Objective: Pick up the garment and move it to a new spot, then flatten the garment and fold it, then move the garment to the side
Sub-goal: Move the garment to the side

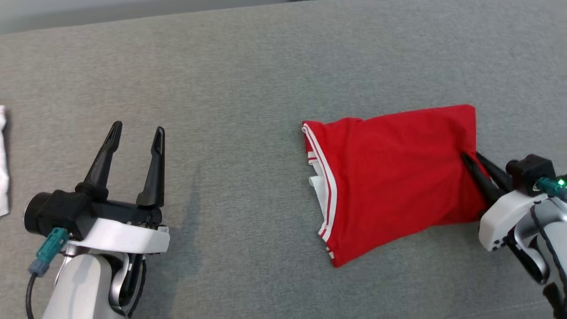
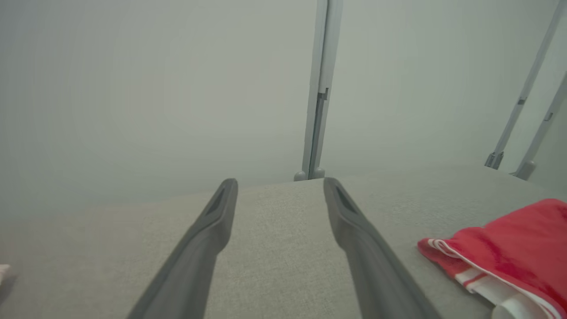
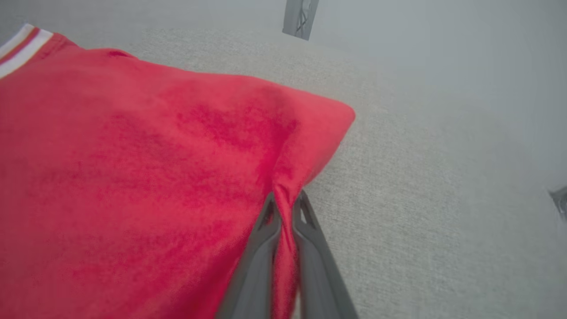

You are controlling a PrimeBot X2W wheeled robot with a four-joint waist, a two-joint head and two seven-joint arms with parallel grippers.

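The grey table (image 1: 221, 66) carries the folded red garment (image 1: 390, 177), lying flat, its white-striped trim (image 1: 328, 186) on the side away from my right gripper (image 1: 471, 156). Those fingers are pressed together on a thin ridge of cloth at the garment's right edge. My left gripper (image 1: 137, 127) hovers well left of the garment, fingers spread, empty. The risk, I judge: so shallow a pinch may catch the top layer alone, and dragging would unfold the garment
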